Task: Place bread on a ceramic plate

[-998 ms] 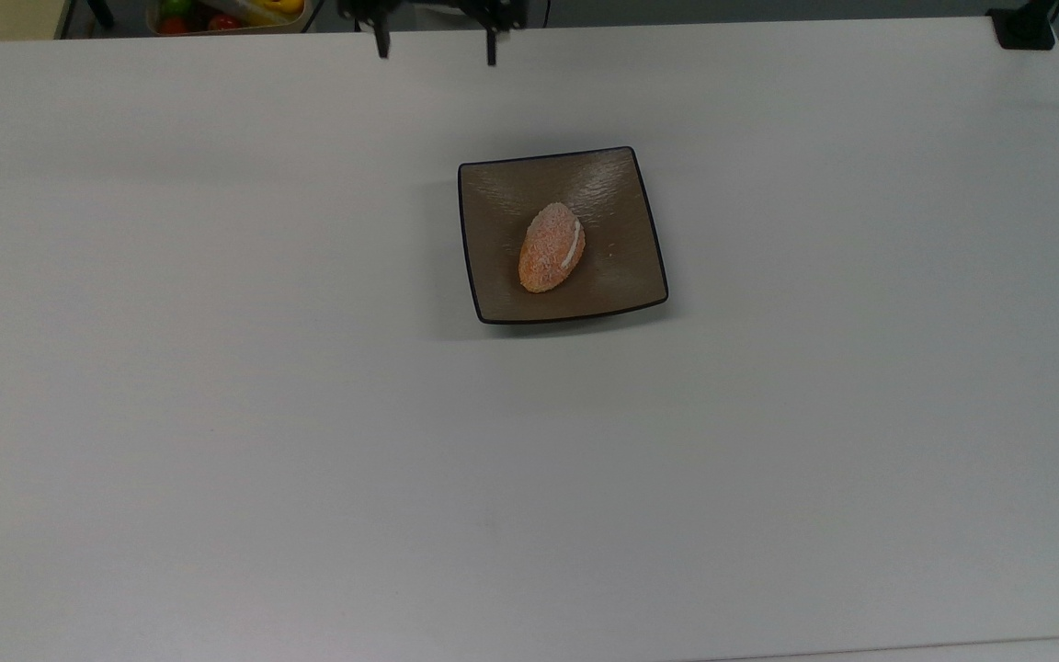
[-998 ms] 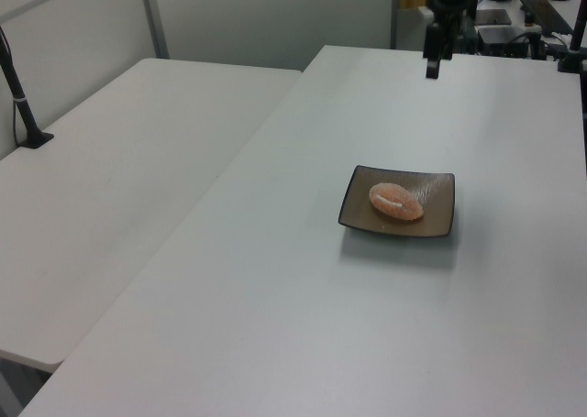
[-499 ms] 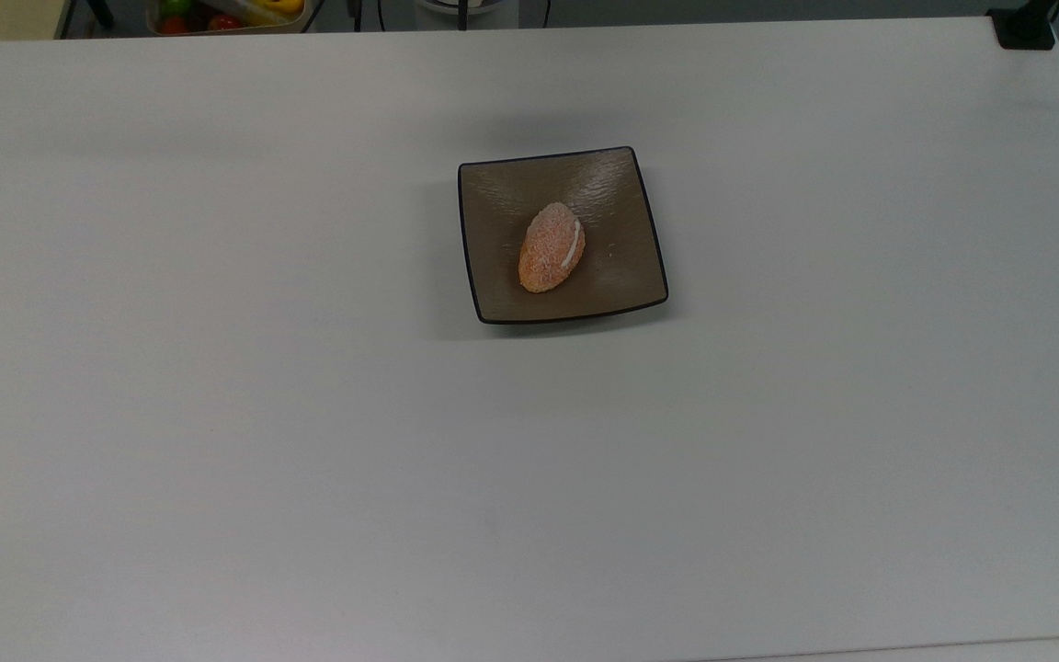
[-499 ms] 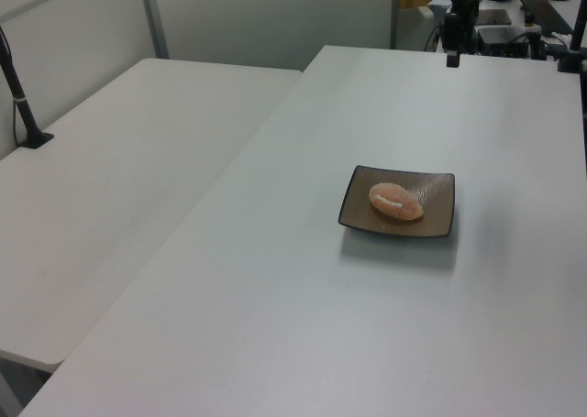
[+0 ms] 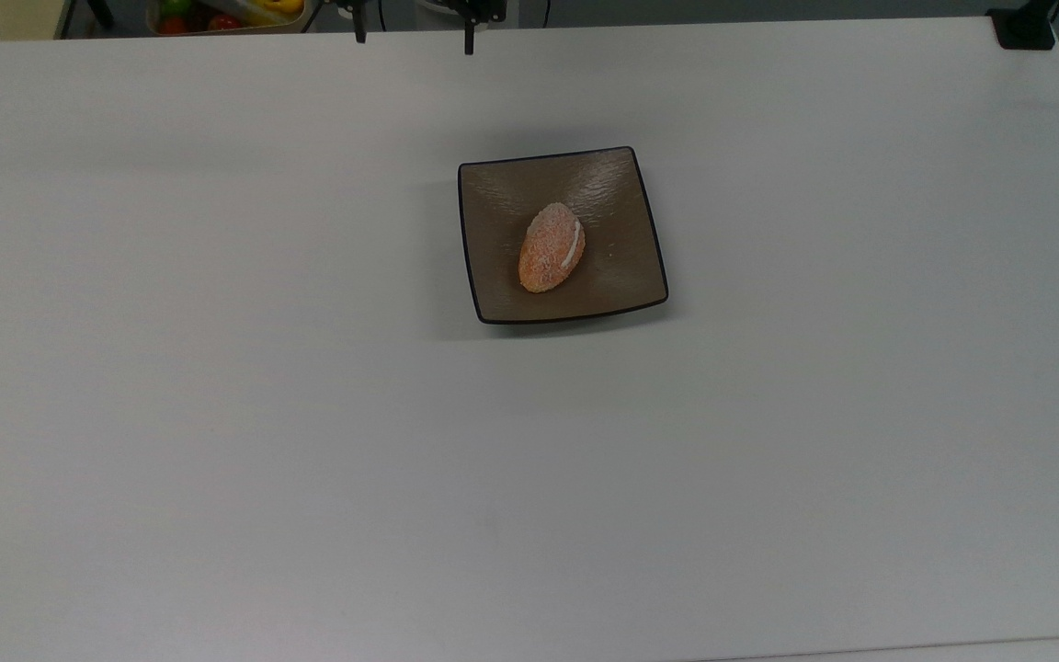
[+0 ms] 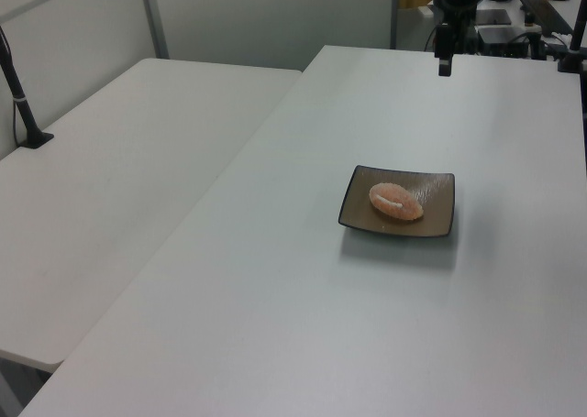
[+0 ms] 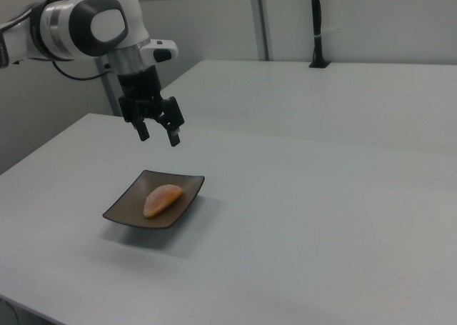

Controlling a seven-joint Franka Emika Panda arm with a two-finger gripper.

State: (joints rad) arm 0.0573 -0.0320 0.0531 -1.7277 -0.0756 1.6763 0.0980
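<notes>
Right view: bread (image 7: pixel 163 199) lies on the plate (image 7: pixel 126 213) (placement looks finished). Gripper (image 7: pixel 158 134) hangs above the plate, spread and empty.

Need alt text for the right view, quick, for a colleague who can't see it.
An orange-brown bread roll lies on a square brown plate on a white table. The robot arm's open gripper hangs in the air above the plate, holding nothing.

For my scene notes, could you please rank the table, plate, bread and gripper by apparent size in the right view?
1. Table
2. Plate
3. Gripper
4. Bread
</notes>
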